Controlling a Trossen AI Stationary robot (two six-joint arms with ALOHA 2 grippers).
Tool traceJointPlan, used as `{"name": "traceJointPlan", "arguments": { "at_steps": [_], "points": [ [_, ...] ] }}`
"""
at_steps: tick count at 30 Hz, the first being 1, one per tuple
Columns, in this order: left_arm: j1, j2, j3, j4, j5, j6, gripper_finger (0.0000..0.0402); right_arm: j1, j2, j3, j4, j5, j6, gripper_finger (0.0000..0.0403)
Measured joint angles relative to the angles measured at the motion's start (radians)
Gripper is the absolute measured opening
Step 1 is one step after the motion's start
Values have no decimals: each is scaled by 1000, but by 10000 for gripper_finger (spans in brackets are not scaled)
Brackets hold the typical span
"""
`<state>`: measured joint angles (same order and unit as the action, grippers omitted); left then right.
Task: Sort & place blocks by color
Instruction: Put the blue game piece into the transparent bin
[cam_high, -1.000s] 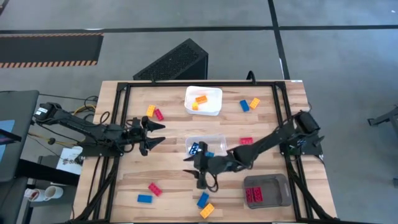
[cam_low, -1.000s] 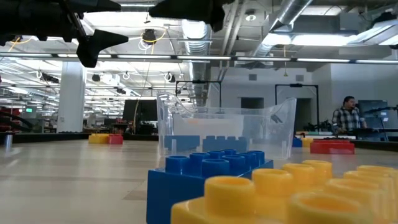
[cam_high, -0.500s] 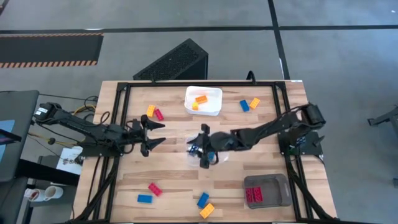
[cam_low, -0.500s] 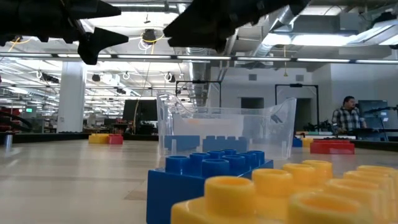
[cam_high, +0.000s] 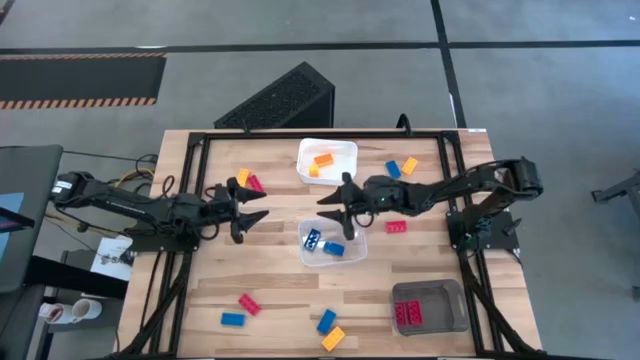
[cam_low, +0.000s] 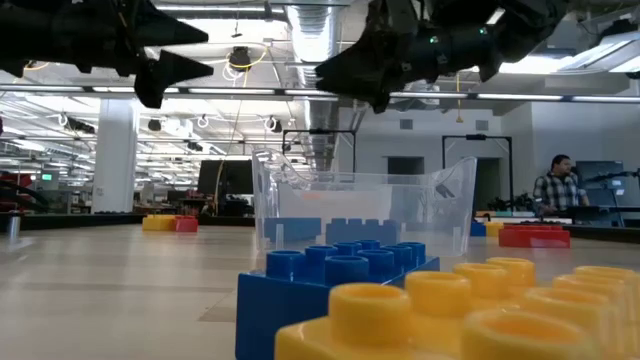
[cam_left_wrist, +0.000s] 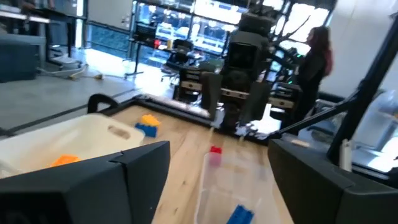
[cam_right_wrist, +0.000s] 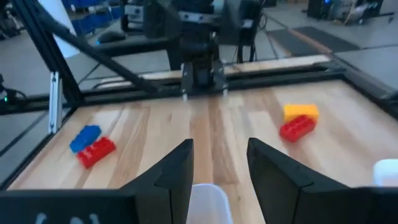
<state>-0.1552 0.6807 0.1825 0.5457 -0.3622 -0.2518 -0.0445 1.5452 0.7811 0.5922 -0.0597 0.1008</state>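
your right claw (cam_high: 331, 200) hangs part open and empty just past the clear bin (cam_high: 333, 241), so swing it toward the red block (cam_high: 396, 227) beside its arm.

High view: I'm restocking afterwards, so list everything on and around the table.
white tray: one, white, top middle of table, holds two orange blocks
clear bin: one, transparent, table centre, holds two blue blocks
grey tray: one, grey, lower right corner, holds red blocks, count unclear
loose blocks: nine, three each red, blue, yellow, scattered on wood
black box: one, black, floor beyond table
left claw: one, dark, open, left of centre
right claw: one, dark, open, between white tray and clear bin
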Motion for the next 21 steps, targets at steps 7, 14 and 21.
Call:
{"name": "traceJointPlan", "arguments": {
  "at_steps": [7, 14, 21],
  "points": [
    [-9, 0, 73, -38, 35, 1, 209, -4, -108, 2, 8, 0, -41, 171],
    [-41, 0, 110, -123, -13, 4, 154, 73, -154, 2, 7, 2, -47, 168],
    [-42, 0, 110, -243, -23, -27, 82, 159, -153, 2, 10, 5, -49, 166]
  ]
}}
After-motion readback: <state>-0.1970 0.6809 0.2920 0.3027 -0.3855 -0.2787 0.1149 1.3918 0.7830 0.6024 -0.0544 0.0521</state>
